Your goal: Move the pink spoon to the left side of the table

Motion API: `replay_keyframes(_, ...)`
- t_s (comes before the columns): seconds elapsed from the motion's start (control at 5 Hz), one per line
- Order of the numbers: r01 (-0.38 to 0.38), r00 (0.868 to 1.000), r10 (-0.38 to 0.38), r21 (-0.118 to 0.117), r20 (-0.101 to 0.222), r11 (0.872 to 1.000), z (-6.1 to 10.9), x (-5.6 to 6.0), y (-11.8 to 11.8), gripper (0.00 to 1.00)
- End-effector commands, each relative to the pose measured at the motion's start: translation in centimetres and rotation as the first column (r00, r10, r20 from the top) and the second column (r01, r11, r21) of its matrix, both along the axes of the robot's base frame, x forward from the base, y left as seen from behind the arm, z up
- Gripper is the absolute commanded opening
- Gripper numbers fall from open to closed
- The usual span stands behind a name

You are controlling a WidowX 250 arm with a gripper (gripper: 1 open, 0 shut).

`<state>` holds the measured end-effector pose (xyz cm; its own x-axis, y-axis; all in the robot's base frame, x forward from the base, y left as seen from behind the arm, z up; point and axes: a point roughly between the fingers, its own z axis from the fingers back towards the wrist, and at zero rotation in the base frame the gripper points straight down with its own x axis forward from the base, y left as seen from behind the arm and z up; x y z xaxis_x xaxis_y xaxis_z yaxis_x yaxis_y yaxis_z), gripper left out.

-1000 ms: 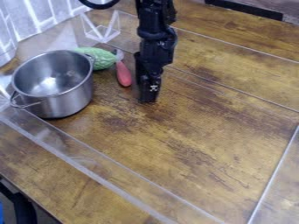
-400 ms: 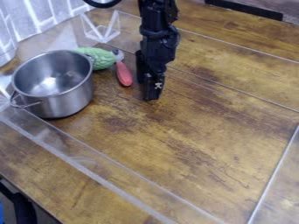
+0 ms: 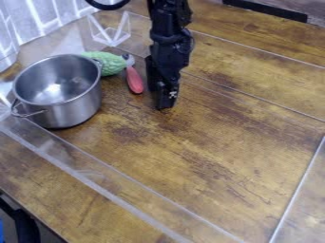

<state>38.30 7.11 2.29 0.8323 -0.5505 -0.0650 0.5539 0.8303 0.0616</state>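
Observation:
The pink spoon (image 3: 133, 80) lies on the dark wooden table (image 3: 216, 142), between the steel pot and my gripper, its upper end by the green knobbly object. My black gripper (image 3: 162, 100) hangs straight down just right of the spoon, its tips low at the tabletop. It holds nothing that I can see. The fingers look close together, but I cannot tell from this view whether they are open or shut.
A steel pot (image 3: 57, 90) stands at the left. A round green knobbly object (image 3: 109, 63) sits behind it, next to the spoon. Pale see-through strips (image 3: 114, 176) run across the tabletop. A white cloth (image 3: 32, 19) hangs at the back left.
The gripper has shifted only slightly, a touch to the left of where it was 0.4 s ago. The spoon has not moved.

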Motion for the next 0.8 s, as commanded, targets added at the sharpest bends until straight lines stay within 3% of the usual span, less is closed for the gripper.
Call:
replay_keyframes(0.0,-0.100,0.994,0.099,0.007,0.042,0.995,1.6,-0.4,1.9,0.00)
replay_keyframes(0.4,-0.094,0.994,0.093,0.008,0.063,0.996,4.2,-1.4,1.7,0.00)
replay_keyframes(0.6,-0.123,0.990,0.123,0.008,0.065,0.992,5.4,-0.9,1.5,0.00)
